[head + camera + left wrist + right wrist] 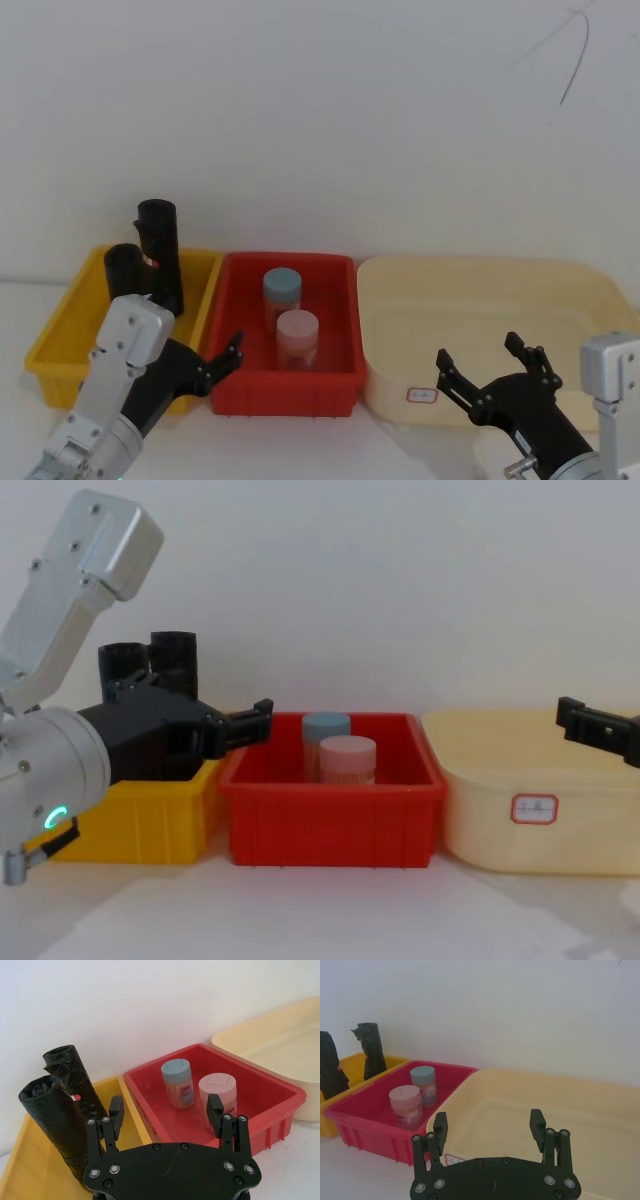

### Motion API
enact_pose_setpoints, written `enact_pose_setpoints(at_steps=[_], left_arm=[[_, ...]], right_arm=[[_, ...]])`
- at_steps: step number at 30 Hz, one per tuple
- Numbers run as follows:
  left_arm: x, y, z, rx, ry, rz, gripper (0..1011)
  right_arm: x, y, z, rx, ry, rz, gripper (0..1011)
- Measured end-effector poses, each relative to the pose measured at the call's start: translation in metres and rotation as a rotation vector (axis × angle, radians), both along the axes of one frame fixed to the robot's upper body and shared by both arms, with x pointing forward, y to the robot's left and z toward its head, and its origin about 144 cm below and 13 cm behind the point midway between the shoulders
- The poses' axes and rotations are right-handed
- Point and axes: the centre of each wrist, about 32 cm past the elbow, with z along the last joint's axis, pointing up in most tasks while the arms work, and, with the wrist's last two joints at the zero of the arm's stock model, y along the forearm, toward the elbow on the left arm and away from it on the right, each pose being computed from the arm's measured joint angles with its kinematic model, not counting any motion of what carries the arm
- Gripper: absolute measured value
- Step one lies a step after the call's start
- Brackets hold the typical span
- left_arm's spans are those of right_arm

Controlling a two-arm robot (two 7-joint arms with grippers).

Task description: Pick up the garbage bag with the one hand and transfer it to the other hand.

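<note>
The garbage bag is a smooth black roll standing upright in the yellow bin, also seen in the left wrist view and chest view. Behind it stands a second black roll with a loose flap and a red-and-white mark. My left gripper hovers open and empty at the front, where the yellow and red bins meet, short of both rolls. My right gripper is open and empty above the cream bin's front rim.
The red bin in the middle holds a blue-lidded jar and a pink-lidded jar. The cream bin on the right has a small label on its front. A white wall stands close behind the bins.
</note>
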Motion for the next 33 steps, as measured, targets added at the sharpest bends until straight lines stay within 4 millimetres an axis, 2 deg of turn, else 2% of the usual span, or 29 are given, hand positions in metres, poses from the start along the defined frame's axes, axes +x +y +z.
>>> enact_pose_setpoints(at_steps=[23,33], left_arm=[[0.0,0.0,0.0,0.001,0.0,0.0,1001],[0.0,0.011,0.001,0.024,-0.001,0.011,1001]], right_arm=[[0.0,0.0,0.0,0.0,0.0,0.0,1000],[0.0,0.0,0.0,0.0,0.0,0.0,1000]])
